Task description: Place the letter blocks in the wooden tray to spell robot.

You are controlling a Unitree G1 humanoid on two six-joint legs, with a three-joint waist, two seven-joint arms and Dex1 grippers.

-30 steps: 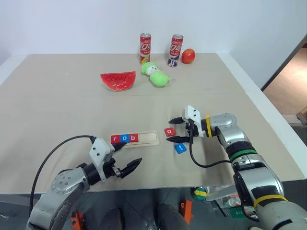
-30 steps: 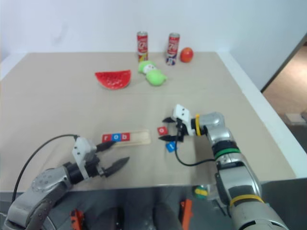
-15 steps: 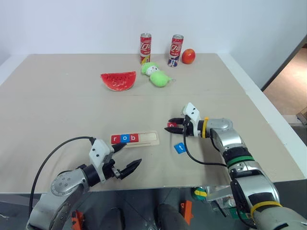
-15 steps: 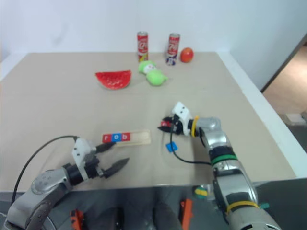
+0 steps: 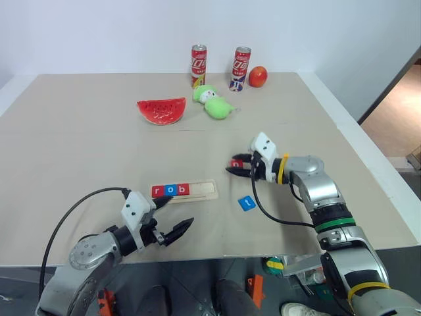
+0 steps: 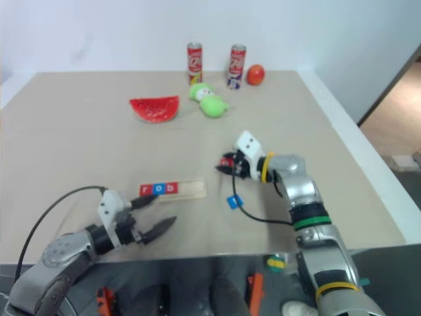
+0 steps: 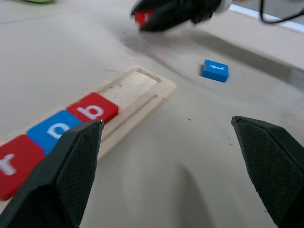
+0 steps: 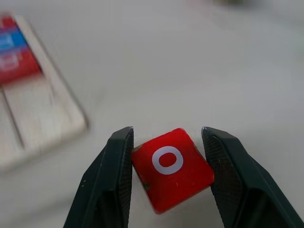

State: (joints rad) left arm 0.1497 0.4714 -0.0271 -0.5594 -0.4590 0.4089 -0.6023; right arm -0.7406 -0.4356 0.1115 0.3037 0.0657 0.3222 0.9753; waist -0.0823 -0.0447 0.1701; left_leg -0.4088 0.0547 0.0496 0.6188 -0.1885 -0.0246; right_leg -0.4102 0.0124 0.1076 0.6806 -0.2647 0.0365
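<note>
Three of five seated in the wooden tray [image 5: 209, 189] as r, o, b [image 5: 171, 190], red o block [image 8: 171, 168] pinched in right gripper [image 5: 238, 164] above the table, blue t block [image 5: 247, 203] lying loose beside the tray, left gripper [image 5: 172, 216] spread wide and empty.

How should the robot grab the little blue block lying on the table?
From straight above, pinching two opposite side edges of the blue t block. It lies flat on the table, so only its thin sides can be gripped, with open space all around it.
</note>
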